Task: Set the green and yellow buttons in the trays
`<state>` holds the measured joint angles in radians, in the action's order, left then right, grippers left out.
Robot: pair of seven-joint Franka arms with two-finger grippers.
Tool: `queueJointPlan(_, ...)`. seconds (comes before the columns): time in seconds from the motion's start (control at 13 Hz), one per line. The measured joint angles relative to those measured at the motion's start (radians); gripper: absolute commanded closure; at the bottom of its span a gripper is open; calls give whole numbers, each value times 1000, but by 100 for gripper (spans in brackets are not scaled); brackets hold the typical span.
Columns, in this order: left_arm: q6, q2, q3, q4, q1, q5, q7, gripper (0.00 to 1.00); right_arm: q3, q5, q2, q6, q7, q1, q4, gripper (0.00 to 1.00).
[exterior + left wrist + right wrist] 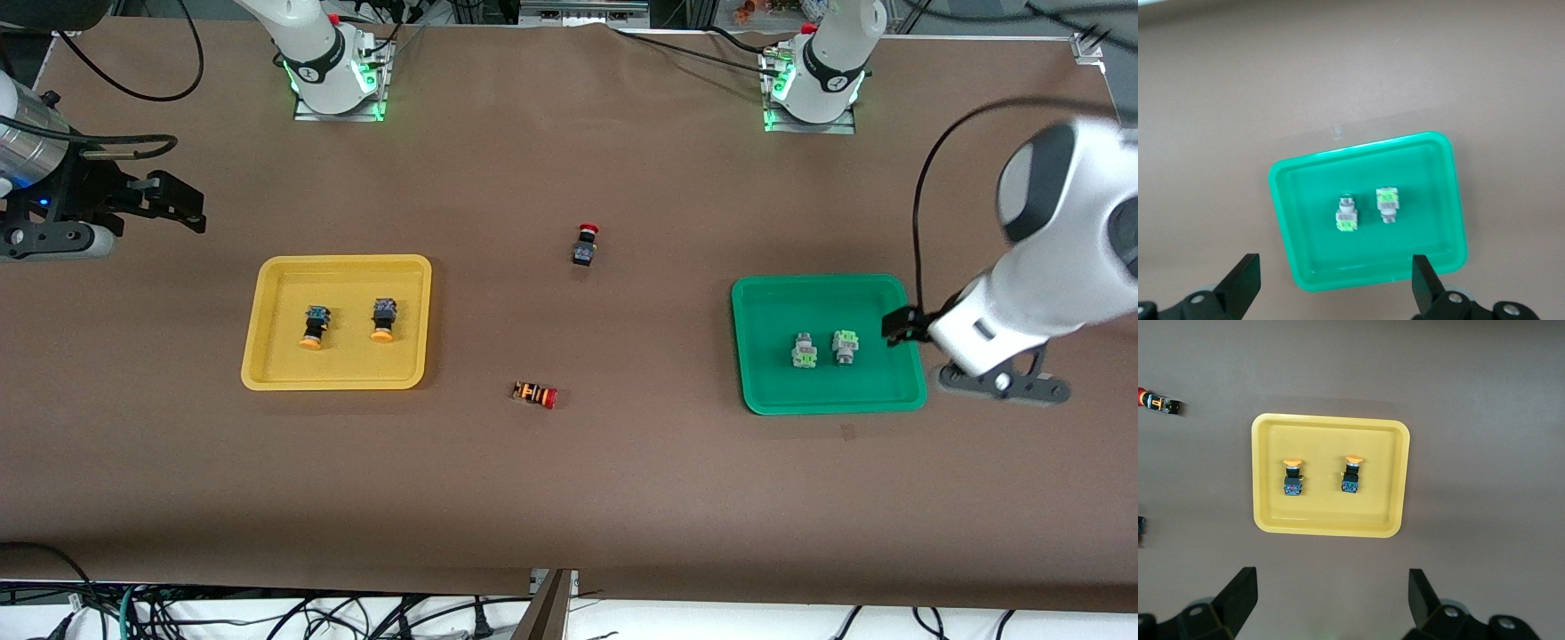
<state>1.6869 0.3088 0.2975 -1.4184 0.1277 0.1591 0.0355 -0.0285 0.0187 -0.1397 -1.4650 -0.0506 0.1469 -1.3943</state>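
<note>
- Sorting looks finished: both yellow-capped buttons, one (314, 327) and its twin (383, 320), lie in the yellow tray (267, 378), side by side and apart, caps toward the front camera.
- Over at the left arm's end of the table, the two green-faced buttons, one (805, 350) and the other (845, 345), rest in the green tray (756, 391), just beside each other without touching.
- The left gripper (1331, 283) hangs over the table at the green tray's outer edge, fingers spread wide with nothing between them.
- The right gripper (1331, 600) is up high, off the yellow tray toward the right arm's end of the table, fingers likewise apart and empty.
- My read: nothing is left to pick. The next move calls only for both arms to pull clear without clipping a tray rim.
- Two decoys sit on the bare table between the trays: a black switch with a red cap (584, 245), and an orange-and-black striped switch with a red cap (535, 395) nearer the front camera. Both should stay put.
- Materials: the trays are smooth, shallow moulded plastic with rounded corners and raised rims; the buttons are small and blocky with round caps, hard plastic by the look; the table wears a matte brown covering.
</note>
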Motion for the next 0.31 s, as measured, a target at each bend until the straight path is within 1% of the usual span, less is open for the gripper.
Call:
queueJointPlan(0.08,-5,-74,-56,-42,-46,-49,-2,0,0,0,0,0,0,0,0,0)
queueJointPlan(0.15,-3,-150,-137,-101,-108,-106,-4,0,0,0,-1,0,0,0,1,0)
queueJointPlan(0.23,10,-217,-203,-161,-151,-139,-5,0,0,0,-1,0,0,0,1,0)
queueJointPlan(0.31,30,-272,-235,-215,-163,-151,-7,0,0,0,-2,0,0,0,1,0)
